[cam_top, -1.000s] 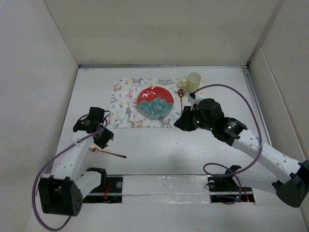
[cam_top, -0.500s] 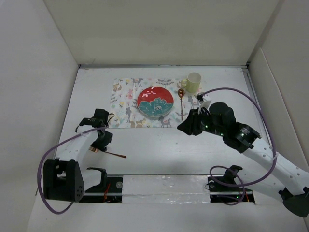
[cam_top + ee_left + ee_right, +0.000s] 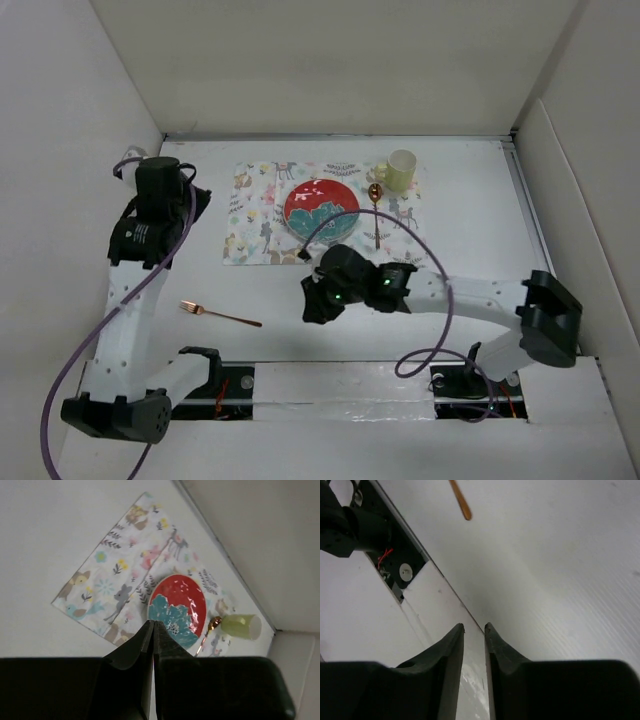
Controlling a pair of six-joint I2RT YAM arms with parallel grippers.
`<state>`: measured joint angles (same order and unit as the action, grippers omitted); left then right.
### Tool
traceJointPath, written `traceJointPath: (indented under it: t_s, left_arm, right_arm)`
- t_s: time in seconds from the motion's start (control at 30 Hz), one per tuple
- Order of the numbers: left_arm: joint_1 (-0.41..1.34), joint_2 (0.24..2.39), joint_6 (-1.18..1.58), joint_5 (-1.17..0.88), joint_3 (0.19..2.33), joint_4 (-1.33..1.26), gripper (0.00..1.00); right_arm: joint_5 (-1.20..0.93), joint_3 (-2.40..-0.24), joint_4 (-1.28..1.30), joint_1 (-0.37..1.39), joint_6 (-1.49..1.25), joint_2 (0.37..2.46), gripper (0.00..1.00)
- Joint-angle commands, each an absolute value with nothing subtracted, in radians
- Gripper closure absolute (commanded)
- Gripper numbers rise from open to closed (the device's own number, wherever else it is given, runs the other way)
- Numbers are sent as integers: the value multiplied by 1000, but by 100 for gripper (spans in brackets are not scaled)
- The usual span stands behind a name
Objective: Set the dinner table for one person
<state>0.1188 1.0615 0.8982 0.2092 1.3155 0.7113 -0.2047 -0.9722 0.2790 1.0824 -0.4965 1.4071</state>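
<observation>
Across the full width of the bench spreads the dinner table point(image 3: 470, 240), a large, plain, matte white rectangular tabletop, with both arm bases bolted at its near edge. Rearing high over the left edge is the left arm point(image 3: 140, 270). Its left gripper point(image 3: 153, 626) looks down on the far part of the table, black fingers pressed together with nothing between them. Low from the near right corner stretches the right arm point(image 3: 470, 297), reaching toward the middle of the near edge. Its right gripper point(image 3: 474, 628) hangs close over bare tabletop, fingers a narrow gap apart and holding nothing.

Toward the far edge, about centred, a rectangular cloth placemat point(image 3: 255, 215) printed with pastel deer and leaves lies flat on the table. A round red-and-teal flowered plate point(image 3: 321, 211) sits on the mat's middle. A pale yellow-green cup point(image 3: 399, 170) stands upright at the mat's far right corner. A copper-coloured metal spoon point(image 3: 376, 212) lies on the mat just beside the plate's right rim, bowl toward the far edge. A copper-coloured metal fork point(image 3: 220, 314) lies alone on bare tabletop toward the near left corner, well apart from the mat and clear of both grippers.
</observation>
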Motion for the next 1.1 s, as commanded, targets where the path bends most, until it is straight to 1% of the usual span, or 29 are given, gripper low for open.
traceJointPath:
  t_s: [0.0, 0.03, 0.07, 0.1, 0.13, 0.17, 0.2, 0.23, 0.27, 0.37, 0.43, 0.57, 0.7, 0.83, 0.87, 1.07]
  left_arm:
    - [123, 1020, 698, 71, 1394, 678, 100]
    - [123, 1014, 678, 52, 1394, 678, 100]
    - [123, 1006, 661, 32, 1400, 663, 97]
    - [123, 994, 640, 16, 1407, 658, 94]
    - [123, 986, 605, -24, 1410, 654, 88]
    - [123, 982, 588, -40, 1413, 649, 84]
    - [123, 965, 578, -57, 1407, 643, 79]
    - [123, 953, 572, -104, 1402, 635, 71]
    - [123, 943, 559, -130, 1396, 615, 68]
    - [123, 907, 552, -184, 1407, 600, 60]
    - [136, 888, 548, -186, 1437, 609, 59]
    - [182, 859, 561, -209, 1451, 607, 59]
    - [206, 847, 583, -225, 1433, 611, 59]
    - [228, 838, 607, -192, 1402, 637, 59]
    - [229, 833, 615, -181, 1396, 649, 60]
    - [238, 801, 618, -137, 1373, 669, 61]
  right_arm:
    - [-98, -1217, 141, 1204, -352, 1617, 60]
    - [-81, -1218, 141, 1204, -351, 1668, 60]
    - [-69, -1256, 141, 1213, -316, 1716, 59]
    - [-60, -1346, 150, 1227, -293, 1770, 58]
    - [-57, -1394, 164, 1227, -270, 1819, 58]
    - [-52, -1446, 202, 1227, -238, 1916, 57]
    - [-31, -1495, 224, 1239, -223, 1963, 57]
    - [-28, -1600, 279, 1249, -210, 2009, 57]
    - [-22, -1652, 300, 1249, -178, 2092, 57]
    - [29, -1808, 339, 1269, -164, 2181, 58]
    - [41, -1888, 359, 1269, -160, 2256, 58]
    - [60, -2119, 449, 1269, -150, 2380, 56]
    - [23, -2255, 512, 1279, -138, 2476, 54]
    - [8, -2313, 531, 1290, -137, 2525, 54]
    - [-27, -2319, 540, 1301, -138, 2537, 54]
    - [-32, -2309, 552, 1310, -140, 2565, 54]
